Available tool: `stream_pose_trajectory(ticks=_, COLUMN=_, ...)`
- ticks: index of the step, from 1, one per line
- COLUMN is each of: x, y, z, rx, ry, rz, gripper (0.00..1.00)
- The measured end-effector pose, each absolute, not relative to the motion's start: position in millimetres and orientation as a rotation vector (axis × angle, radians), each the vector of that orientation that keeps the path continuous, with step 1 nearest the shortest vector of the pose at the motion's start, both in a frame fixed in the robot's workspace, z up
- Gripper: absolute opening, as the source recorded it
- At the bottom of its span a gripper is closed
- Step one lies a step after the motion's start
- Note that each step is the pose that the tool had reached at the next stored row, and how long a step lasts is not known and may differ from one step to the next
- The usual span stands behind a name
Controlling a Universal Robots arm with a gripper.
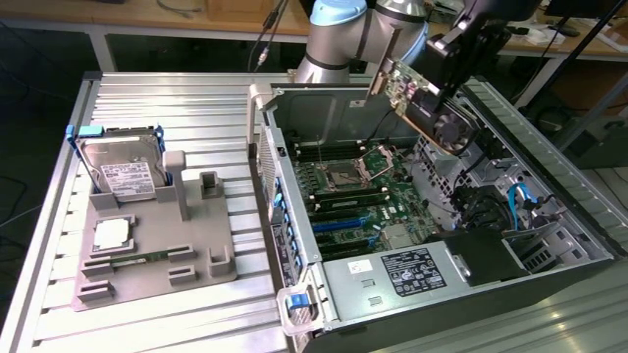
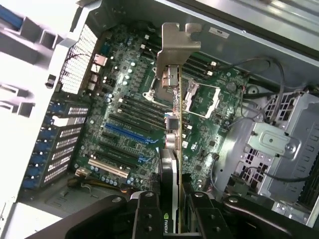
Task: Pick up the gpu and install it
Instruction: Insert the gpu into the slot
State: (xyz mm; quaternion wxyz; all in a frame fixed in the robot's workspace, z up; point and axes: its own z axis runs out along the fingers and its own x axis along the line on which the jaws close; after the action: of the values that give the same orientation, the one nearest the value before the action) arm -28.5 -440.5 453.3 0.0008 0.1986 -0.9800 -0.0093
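Over open computer case (image 1: 579, 220), above motherboard (image 1: 358, 202); fingers (image 2: 147, 214) clamped on gpu (image 1: 404, 88), long axis slanted, bracket (image 2: 174, 40) end away from gripper (image 2: 172, 219).

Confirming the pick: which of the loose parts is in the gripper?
The graphics card, clamped in the gripper above the open case; the hard drive and memory stick sit on the grey tray.

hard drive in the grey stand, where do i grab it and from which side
Probably take the hard drive by its free upper edge, coming from above, pinching across its flat faces. It leans upright in the grey stand, whose slot hides its lower end; blue rails flank its sides.
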Motion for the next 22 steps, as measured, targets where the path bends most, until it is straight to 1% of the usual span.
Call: stream_pose_trajectory(ticks=22, x=-28.5, y=-440.6, z=433.3, rx=1.362, ry=-2.824, rz=-0.028, gripper=0.27)
